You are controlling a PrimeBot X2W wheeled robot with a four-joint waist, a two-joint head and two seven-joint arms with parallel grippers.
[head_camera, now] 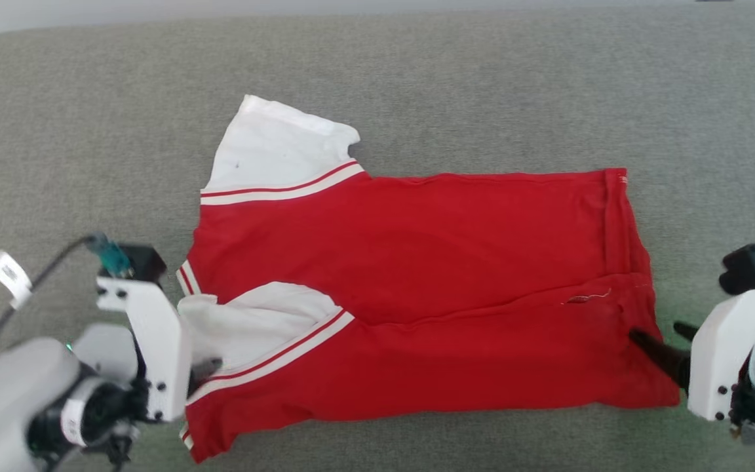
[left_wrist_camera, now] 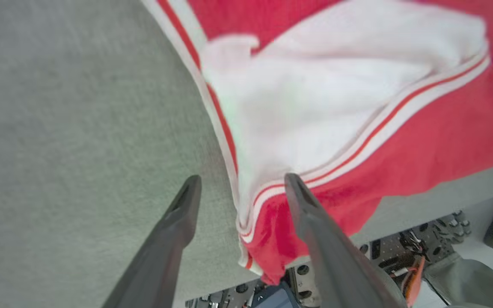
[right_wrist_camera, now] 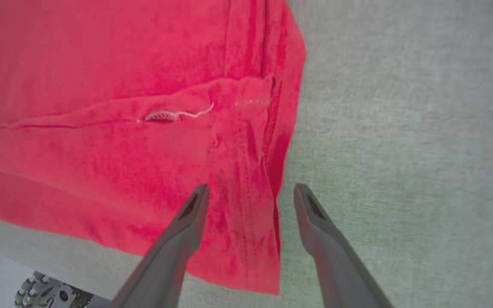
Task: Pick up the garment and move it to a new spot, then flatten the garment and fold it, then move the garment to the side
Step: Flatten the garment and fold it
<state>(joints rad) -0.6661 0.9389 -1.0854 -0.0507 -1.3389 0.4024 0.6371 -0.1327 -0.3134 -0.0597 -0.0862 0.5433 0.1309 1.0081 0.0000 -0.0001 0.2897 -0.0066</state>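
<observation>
Found the shirt lying flat on the grey cloth surface, folded lengthwise, with the near side of the red body turned in to about the middle. Saw one white sleeve sticking out past the shirt's far left corner. Saw a second white sleeve resting on the red at its near left, both edged with white-and-red stripes. Noted a loose white thread on the fold line close to the shirt's right hem. Found the left gripper at the shirt's left end, spread wide astride the striped edge and pinching nothing. Found the right gripper at the shirt's right end, likewise spread wide, with one finger over the red hem, the other over bare grey just beside it, and nothing clamped. Could not tell whether any finger touched the cloth.
</observation>
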